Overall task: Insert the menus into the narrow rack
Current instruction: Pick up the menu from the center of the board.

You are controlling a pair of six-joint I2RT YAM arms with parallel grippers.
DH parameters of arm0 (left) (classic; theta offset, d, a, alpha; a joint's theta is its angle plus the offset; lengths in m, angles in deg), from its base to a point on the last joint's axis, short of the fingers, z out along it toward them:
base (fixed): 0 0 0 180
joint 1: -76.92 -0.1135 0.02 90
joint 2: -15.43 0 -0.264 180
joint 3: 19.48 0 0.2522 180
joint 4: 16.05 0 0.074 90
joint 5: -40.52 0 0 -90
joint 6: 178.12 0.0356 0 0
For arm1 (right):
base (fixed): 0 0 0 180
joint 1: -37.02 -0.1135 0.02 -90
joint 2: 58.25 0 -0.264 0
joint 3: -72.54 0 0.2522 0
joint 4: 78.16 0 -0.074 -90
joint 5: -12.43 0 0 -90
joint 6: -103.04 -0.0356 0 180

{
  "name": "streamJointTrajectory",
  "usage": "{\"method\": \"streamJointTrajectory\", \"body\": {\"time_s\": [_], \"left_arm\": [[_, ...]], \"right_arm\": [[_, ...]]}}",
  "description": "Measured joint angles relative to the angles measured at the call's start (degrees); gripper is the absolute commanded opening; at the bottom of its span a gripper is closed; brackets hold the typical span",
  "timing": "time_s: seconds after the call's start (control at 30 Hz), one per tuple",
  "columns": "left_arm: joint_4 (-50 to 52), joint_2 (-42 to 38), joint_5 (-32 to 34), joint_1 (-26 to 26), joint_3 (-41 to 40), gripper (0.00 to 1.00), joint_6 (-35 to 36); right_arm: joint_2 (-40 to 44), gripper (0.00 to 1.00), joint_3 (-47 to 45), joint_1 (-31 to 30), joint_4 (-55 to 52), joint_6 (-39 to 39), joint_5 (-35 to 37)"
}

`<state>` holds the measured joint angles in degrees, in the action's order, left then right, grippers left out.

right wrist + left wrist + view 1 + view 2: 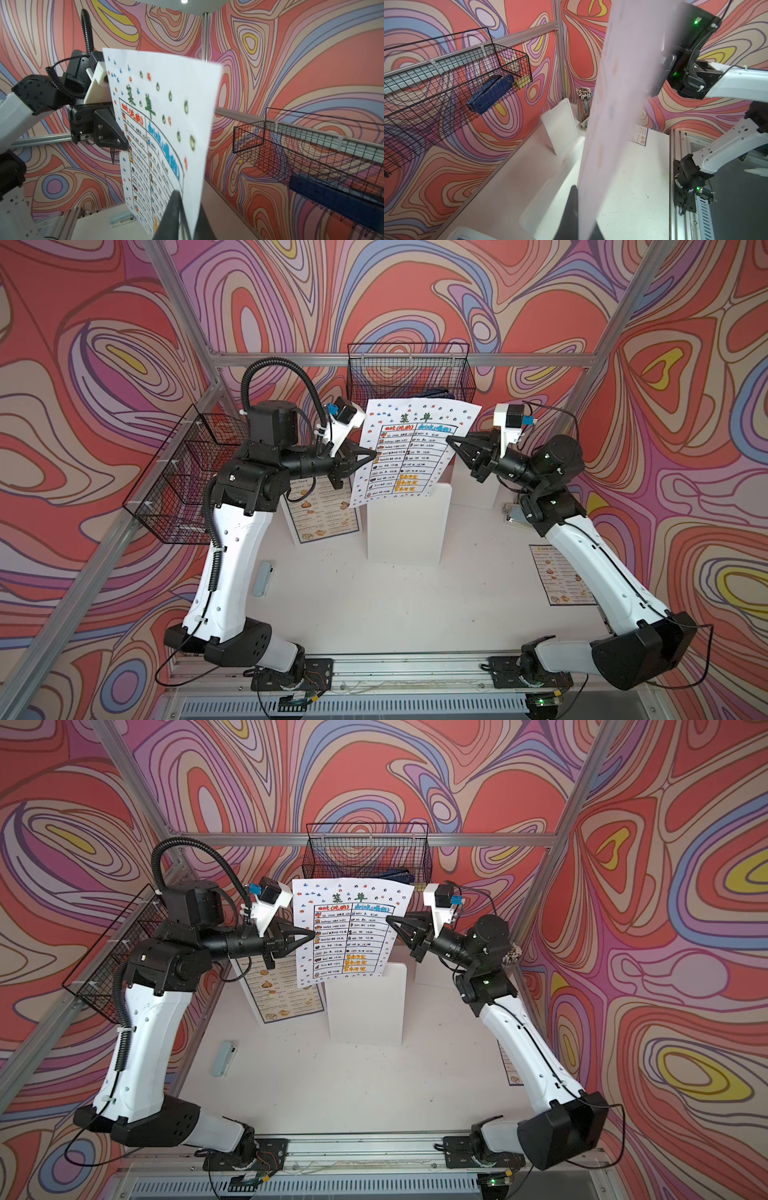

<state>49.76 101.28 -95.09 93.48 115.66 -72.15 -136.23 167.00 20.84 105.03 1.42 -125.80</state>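
The left gripper [372, 456] and right gripper [451, 442] are clamping opposite edges of the white icon-bordered paper menu [409, 452], upright at twelve o'clock. One dark-blue-bordered photo menu [328, 514] is standing at ten o'clock, a second blue-bordered menu [561, 576] lying at three; only the first seems racked.

The white paper menu [409, 452] carried a black-ruled table, a green title, red and blue column headings, some orange lettering, and a border dotted with small red, blue and green icons. The dark-blue-bordered printed menu [322, 518] showed tan food photos against the plain white tabletop [374, 605]. The wire-mesh basket [409, 377] was black. The patterned walls [415, 294] swirled coral, lilac, blue and yellow.
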Motion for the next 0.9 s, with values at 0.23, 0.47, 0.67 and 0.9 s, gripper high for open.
{"method": "streamJointTrajectory", "body": {"time_s": [0.23,0.47,0.67,0.9], "left_arm": [[0.7,3.5,1.7,0.0,3.8,0.0,2.1],[-2.0,3.2,2.8,0.0,2.1,0.53,2.1],[-5.6,0.2,4.1,-0.2,-5.9,0.76,2.9],[-12.5,-2.1,3.3,-2.4,-12.5,0.79,2.4]], "right_arm": [[-3.3,0.0,0.7,0.0,0.6,-0.3,-1.6],[-4.0,0.0,0.3,2.2,7.5,-4.1,-1.8],[-4.3,0.0,-1.2,6.1,15.7,-11.1,-2.2],[-4.3,0.0,-1.0,6.0,19.8,-15.9,-3.0]]}}
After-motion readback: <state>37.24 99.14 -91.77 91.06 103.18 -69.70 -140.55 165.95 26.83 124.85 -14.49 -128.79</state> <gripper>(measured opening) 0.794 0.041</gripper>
